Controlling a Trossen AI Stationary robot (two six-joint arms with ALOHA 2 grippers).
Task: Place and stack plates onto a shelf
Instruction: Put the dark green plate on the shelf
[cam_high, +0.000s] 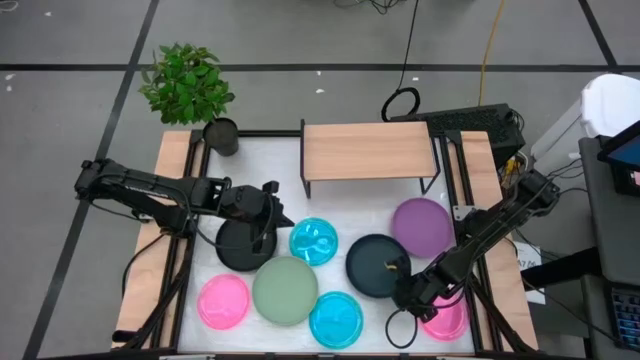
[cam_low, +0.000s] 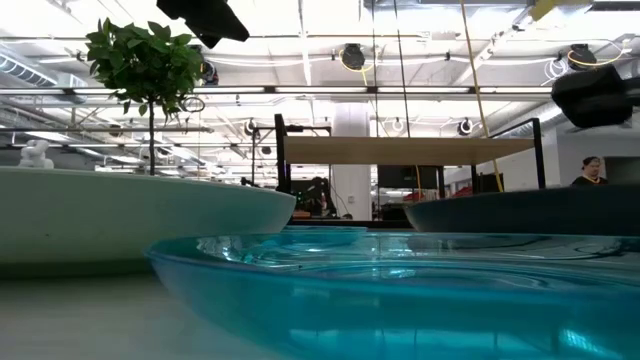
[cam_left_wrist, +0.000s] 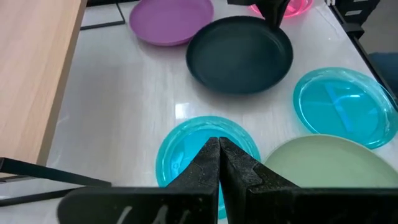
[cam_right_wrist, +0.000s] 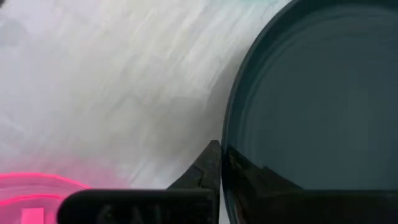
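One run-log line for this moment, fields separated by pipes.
right gripper: jaws shut on rim of dark teal round plastic plate | left gripper: shut, empty, above cyan round plastic plate | light wood shelf: no plates

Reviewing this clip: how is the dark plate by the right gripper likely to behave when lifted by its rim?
The dark plate looks thin and shallow, probably light and stiff. The right gripper pinches only its rim, so it may tilt. Its glossy surface suggests some slip.

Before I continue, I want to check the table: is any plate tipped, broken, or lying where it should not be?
Nothing looks damaged or spilled. All eight plates lie flat on the table; the shelf has none on it yet. The sage plate seems not to overlap the pink plate beside it. The right gripper is shut on the rim of a dark plate.
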